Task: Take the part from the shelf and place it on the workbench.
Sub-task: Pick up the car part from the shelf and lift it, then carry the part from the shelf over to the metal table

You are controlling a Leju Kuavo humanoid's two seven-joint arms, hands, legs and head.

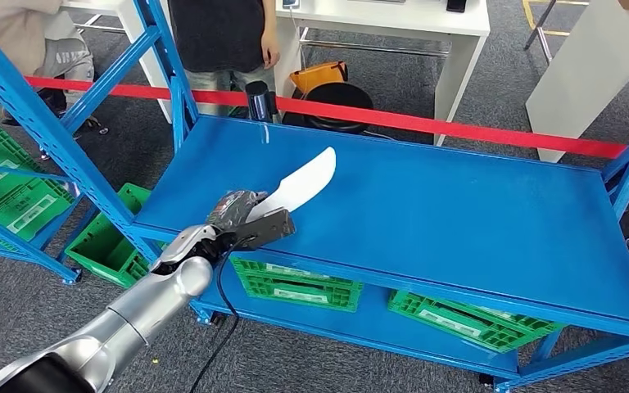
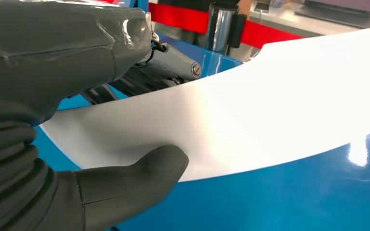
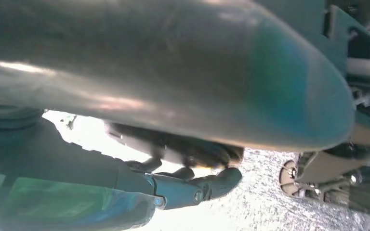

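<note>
White part [image 1: 303,184], long, thin and curved like a blade, sits pinched in my left hand [image 1: 242,219], which grips it at its near end. The wrist view shows the hold plainly: my thumb [image 2: 139,175] presses one broad face while my darker fingers [image 2: 168,67] close on the other, so the sheet [image 2: 279,106] is clamped between them. From the head view the part reaches out over the near-left area of the blue workbench [image 1: 459,213], its far tip raised and pointing toward the red barrier tape [image 1: 426,123] at the back. I cannot tell whether any part of it touches the blue surface yet; it looks to hang just above.

I judge the step in hand to be lifting and turning the part. To set it down well later I should lower the wrist slowly and level the sheet so the long edge meets the top flat, not tip first, since a thin curved piece like this may flex or spring. I should keep it well inside the front edge, so that it cannot slide off toward the green crates [image 1: 295,282] on the lower tier, and release only once it rests.

My right hand [image 3: 192,185] hangs low over grey floor, fingers open, holding nothing that I can see
</note>
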